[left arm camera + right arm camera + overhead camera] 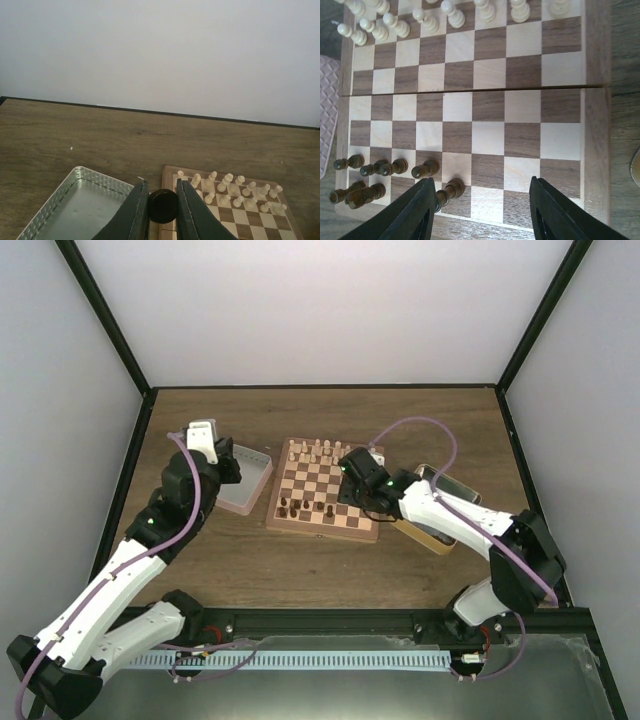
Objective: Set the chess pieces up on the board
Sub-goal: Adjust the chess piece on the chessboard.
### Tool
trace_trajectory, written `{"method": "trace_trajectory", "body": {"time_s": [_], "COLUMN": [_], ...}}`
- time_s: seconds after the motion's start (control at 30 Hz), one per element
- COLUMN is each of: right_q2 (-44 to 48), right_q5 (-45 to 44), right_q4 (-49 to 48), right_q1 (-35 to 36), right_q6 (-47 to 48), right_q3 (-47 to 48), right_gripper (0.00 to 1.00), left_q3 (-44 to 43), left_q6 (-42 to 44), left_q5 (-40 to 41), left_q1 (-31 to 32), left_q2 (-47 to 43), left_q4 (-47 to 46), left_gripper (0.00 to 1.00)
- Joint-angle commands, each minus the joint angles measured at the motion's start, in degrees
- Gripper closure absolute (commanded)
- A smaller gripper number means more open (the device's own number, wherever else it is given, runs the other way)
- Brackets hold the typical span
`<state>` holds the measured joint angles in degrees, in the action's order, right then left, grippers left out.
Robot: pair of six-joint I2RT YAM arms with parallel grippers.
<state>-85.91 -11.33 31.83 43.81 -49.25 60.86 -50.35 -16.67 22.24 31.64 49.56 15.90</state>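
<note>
The board (325, 525) lies mid-table. Cream chessmen (318, 451) fill its far rows. Several dark chess pieces (300, 508) stand at its near left corner. My right gripper (482, 212) hangs open over the near edge of the board (520, 125). A dark piece (449, 190) stands on its square just inside the left finger (415, 215), and nothing is gripped. My left gripper (163, 210) is held above the table near the left tin, shut on a dark round chess piece (163, 205) seen end on.
A metal tin (247, 481) sits left of the board, its floor (75, 215) bare where it shows. Another tin (445, 515) lies right of the board, partly under my right arm. Walls and a black frame enclose the table.
</note>
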Motion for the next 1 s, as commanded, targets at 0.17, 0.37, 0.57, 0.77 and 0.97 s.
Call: {"method": "trace_trajectory", "body": {"time_s": [0.17, 0.37, 0.57, 0.77, 0.97], "right_q2": [-0.82, -5.35, -10.07, -11.87, -14.02], "right_q5": [5.52, 11.30, 12.18, 11.33, 8.37], "right_q4": [-6.02, -7.02, -4.22, -4.55, -5.66], "right_q1": [-0.79, -0.26, 2.09, 2.84, 3.61], "right_q6": [0.21, 6.53, 8.97, 9.67, 12.45], "right_q3": [-0.29, 0.62, 2.65, 3.16, 4.19], "right_gripper": [0.44, 0.43, 0.47, 0.55, 0.61], "left_q3": [0.52, 0.64, 0.61, 0.72, 0.70], "left_q6": [-0.34, -0.52, -0.62, -0.71, -0.71], "left_q5": [-0.68, -0.94, -1.24, -1.60, -1.95], "left_q1": [-0.92, -1.14, -1.31, -1.57, -1.75], "left_q2": [0.17, 0.09, 0.18, 0.34, 0.45], "left_q4": [-1.44, -1.36, -1.32, -1.32, -1.31], "left_gripper": [0.96, 0.96, 0.96, 0.96, 0.96]}}
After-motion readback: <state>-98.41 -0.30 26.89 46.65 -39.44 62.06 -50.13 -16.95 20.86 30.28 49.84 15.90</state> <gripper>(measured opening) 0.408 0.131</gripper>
